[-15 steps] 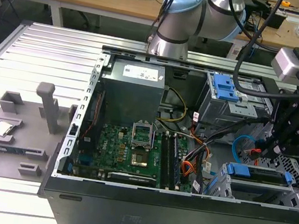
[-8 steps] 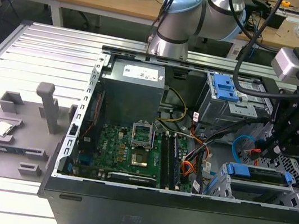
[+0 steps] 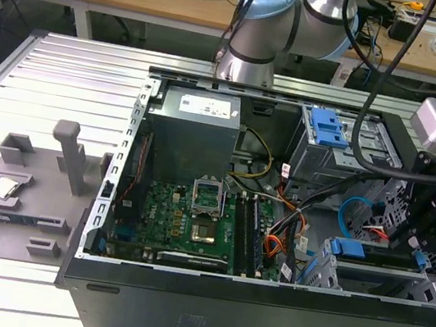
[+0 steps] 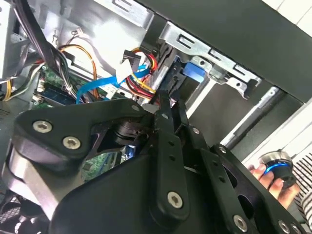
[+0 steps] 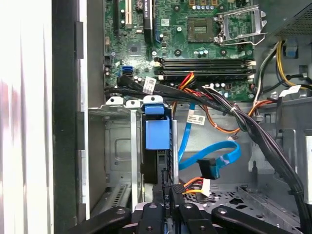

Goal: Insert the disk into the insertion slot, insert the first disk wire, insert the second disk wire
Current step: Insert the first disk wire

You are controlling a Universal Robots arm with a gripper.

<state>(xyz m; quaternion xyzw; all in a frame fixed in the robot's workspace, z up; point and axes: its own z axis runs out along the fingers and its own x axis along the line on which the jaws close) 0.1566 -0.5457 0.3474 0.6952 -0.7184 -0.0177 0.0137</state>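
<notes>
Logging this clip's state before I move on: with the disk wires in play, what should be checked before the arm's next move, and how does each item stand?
1. Is the disk in the insertion slot? Ok. Its blue carrier sits in the bay.
2. Is the blue data cable plugged into the disk? Not ok. Its black connector lies loose beside the bay.
3. Is the power plug with red and yellow wires mated? Cannot tell. It sits right by the gripper.
4. Is the person's hand outside the case? Ok. It rests on a knob beyond the case wall.
</notes>
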